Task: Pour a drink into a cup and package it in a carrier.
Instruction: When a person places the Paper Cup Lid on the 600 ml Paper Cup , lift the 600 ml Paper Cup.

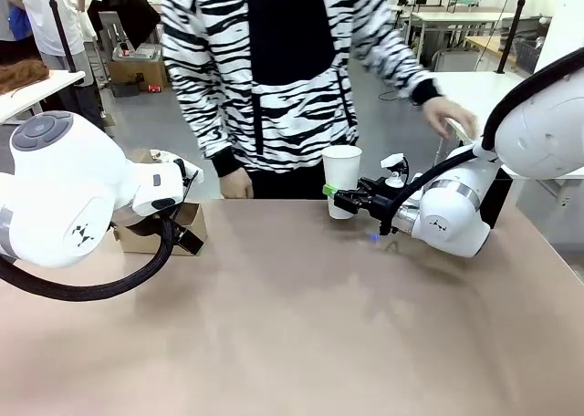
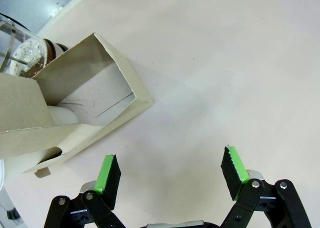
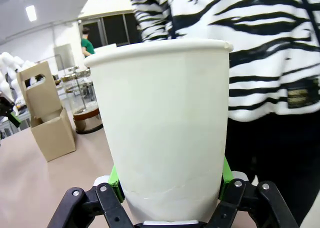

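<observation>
A tan surface (image 1: 301,325) runs across the lab, and a person in a black-and-white striped top (image 1: 265,69) stands at its far edge. The right end effector (image 1: 338,195) pinches the upright white paper cup (image 1: 342,171) low on its wall, one green pad on each side. The left end effector (image 2: 172,169) is spread wide over bare surface, gripping nothing. The brown carrier (image 2: 85,103) lies just beyond its fingertips, and a glass jug of frothy brown drink (image 2: 25,55) stands behind the carrier.
</observation>
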You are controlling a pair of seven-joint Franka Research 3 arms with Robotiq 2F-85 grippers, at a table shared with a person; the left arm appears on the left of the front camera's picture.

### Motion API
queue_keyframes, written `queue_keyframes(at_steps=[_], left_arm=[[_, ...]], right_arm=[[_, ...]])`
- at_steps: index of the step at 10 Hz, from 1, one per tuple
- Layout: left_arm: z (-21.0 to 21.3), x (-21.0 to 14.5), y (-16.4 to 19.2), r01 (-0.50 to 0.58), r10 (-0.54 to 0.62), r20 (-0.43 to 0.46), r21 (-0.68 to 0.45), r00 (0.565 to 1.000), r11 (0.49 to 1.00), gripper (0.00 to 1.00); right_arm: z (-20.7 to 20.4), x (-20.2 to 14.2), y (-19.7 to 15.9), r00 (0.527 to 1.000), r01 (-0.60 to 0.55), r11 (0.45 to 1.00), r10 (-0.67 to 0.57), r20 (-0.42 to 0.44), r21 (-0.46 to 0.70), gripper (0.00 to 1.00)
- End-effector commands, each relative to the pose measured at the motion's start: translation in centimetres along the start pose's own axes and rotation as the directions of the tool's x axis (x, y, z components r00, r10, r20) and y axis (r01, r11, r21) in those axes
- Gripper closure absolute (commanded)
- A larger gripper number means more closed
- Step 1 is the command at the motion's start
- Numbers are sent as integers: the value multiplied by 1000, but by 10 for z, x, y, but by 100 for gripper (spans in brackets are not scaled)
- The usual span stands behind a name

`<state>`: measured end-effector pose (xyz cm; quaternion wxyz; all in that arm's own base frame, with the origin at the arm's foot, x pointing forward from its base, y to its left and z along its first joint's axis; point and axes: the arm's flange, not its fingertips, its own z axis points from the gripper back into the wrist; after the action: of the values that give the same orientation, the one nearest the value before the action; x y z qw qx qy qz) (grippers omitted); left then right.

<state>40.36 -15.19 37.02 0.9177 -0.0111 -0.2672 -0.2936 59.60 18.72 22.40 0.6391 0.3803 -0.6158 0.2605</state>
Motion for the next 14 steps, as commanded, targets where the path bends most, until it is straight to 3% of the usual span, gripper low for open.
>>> queue_keyframes(at_steps=[1,14], left_arm=[[0,0,0,0,0,1,-2,1000,1000,0],[0,0,0,0,0,1,-2,1000,1000,0]], right_arm=[[0,3,4,1000,-2,1000,2,8,-8,20],[0,3,4,1000,-2,1000,2,8,-8,20]])
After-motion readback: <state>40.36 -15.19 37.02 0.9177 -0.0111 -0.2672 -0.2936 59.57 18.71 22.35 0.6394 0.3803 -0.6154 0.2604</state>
